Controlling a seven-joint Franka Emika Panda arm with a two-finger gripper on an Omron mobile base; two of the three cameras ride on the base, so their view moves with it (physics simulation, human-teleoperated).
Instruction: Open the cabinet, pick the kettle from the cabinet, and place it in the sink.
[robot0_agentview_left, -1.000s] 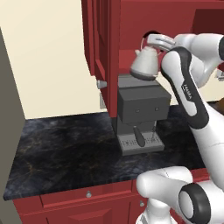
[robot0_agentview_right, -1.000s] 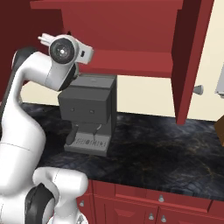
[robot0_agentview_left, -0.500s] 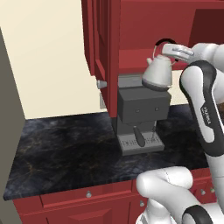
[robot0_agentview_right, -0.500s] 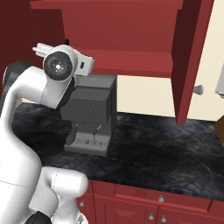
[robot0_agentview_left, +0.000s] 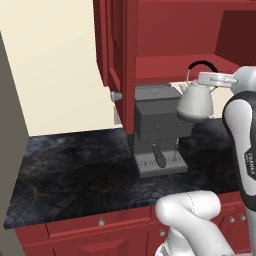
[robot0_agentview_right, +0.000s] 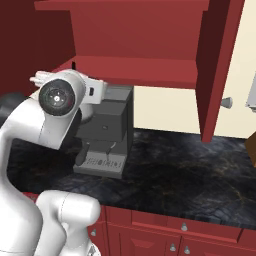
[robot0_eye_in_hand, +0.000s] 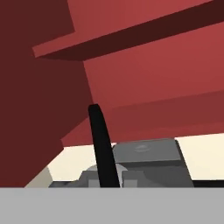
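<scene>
The silver-white kettle (robot0_agentview_left: 196, 102) hangs in the air just right of the coffee machine's top, below the open cabinet (robot0_agentview_left: 175, 35). My gripper (robot0_agentview_left: 206, 78) is shut on its thin black arched handle (robot0_agentview_left: 202, 64). In the hand view the black handle (robot0_eye_in_hand: 101, 144) runs up between my fingertips, with the red cabinet (robot0_eye_in_hand: 148, 78) interior behind it. The cabinet doors (robot0_agentview_right: 217, 65) stand swung open. In the right base view my arm covers the kettle. The sink is out of view.
A boxy grey coffee machine (robot0_agentview_left: 157, 125) stands on the dark marble counter (robot0_agentview_left: 75, 170) under the cabinet, close to the kettle. The left open door (robot0_agentview_left: 117, 45) juts out over the counter. Red base drawers (robot0_agentview_left: 100, 225) run along the front.
My arm has carried the kettle out of the cabinet, rightward and downward in the left base view, past the coffee machine's top. My grip has stayed shut.
</scene>
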